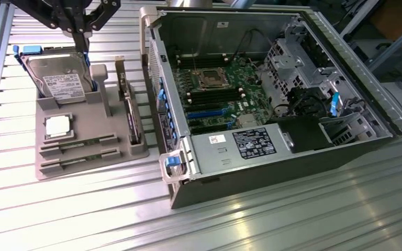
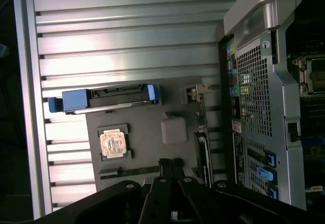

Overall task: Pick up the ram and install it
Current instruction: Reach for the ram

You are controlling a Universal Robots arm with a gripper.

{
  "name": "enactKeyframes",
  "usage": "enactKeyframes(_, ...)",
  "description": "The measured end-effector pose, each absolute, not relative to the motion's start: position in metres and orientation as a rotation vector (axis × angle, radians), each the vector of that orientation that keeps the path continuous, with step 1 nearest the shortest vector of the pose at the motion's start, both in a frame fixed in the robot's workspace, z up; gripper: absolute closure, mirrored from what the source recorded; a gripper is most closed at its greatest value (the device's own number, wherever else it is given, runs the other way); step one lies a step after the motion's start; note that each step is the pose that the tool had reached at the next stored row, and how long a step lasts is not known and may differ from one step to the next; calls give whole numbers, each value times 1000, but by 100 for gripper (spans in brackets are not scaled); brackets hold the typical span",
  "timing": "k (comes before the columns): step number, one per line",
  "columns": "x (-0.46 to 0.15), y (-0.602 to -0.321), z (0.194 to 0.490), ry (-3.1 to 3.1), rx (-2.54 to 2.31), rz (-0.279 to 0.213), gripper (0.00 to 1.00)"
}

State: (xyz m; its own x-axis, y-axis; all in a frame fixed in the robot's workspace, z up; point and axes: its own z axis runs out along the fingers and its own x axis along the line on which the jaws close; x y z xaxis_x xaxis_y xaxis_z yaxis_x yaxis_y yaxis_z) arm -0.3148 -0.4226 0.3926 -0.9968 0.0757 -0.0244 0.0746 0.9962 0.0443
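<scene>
At the upper left of the exterior view, the pincer [image 2: 171, 164] hangs empty, tips together, over the grey tray [image 1: 103, 120] on the tabletop [image 1: 271, 219]. We see the ram [image 1: 79, 143] slotted in the tray, lower left of the exterior view.

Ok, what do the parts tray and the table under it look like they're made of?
The parts tray looks like plastic: matte grey, no glare, moulded slots. The table looks like aluminium: ribbed silvery slats with bright reflections.
</scene>
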Motion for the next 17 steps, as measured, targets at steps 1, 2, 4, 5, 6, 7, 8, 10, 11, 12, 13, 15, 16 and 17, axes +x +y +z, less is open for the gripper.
enactKeyframes(1,-315,-425,393,3113,117,68,89)
enactKeyframes(2,-315,-426,393,3113,117,68,89)
enactKeyframes(4,-315,-428,393,3112,117,68,89)
enactKeyframes(5,-315,-430,393,3112,117,68,89)
enactKeyframes(6,-315,-431,392,3112,117,68,89)
enactKeyframes(7,-315,-432,393,3113,117,68,89)
enactKeyframes(8,-315,-433,392,3112,117,68,89)
enactKeyframes(10,-315,-435,393,3113,117,67,89)
enactKeyframes(11,-315,-436,393,3113,117,67,89)
enactKeyframes(12,-315,-437,393,3113,117,67,89)
enactKeyframes(13,-315,-438,393,3113,117,67,89)
enactKeyframes(15,-315,-440,392,3113,117,67,89)
enactKeyframes(16,-315,-441,392,3113,117,67,89)
enactKeyframes(17,-315,-442,392,3112,117,67,89)
